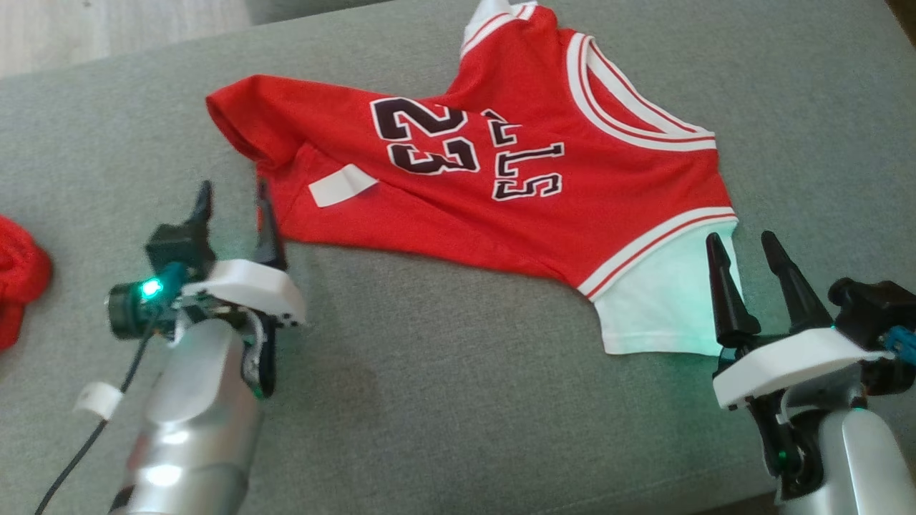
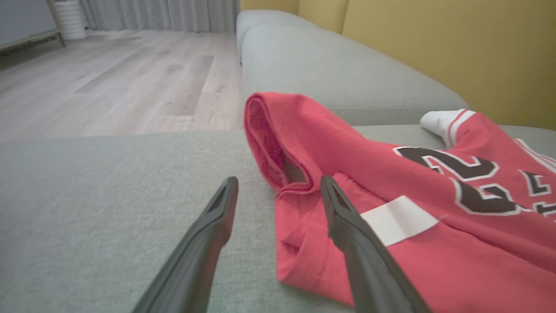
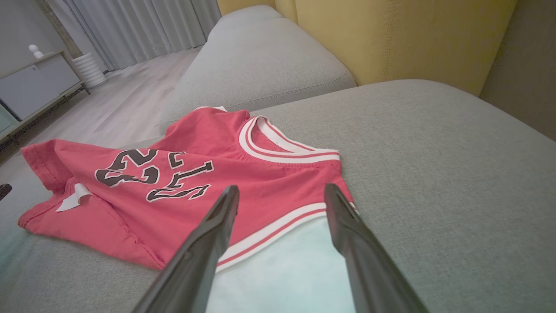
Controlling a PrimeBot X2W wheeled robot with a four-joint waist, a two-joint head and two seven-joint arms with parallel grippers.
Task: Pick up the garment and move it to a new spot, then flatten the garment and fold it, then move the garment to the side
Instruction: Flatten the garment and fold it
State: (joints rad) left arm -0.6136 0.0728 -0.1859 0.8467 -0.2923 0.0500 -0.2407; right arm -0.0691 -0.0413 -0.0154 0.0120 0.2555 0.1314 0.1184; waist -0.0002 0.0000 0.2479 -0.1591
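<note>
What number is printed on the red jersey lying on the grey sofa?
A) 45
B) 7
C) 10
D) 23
D: the red jersey carries large dark digits with white outlines that read 23, plain in the head view.

I see soft, even daylight over the sofa [image 1: 429,400], with only faint shadows. A green lamp [image 1: 150,288] glows on my left wrist, and a green cast tints the white sleeve [image 1: 665,307]. My left forearm [image 1: 186,443] shows glare. In both wrist views the near fingers [image 2: 208,243] blur and the edges bend.
</note>
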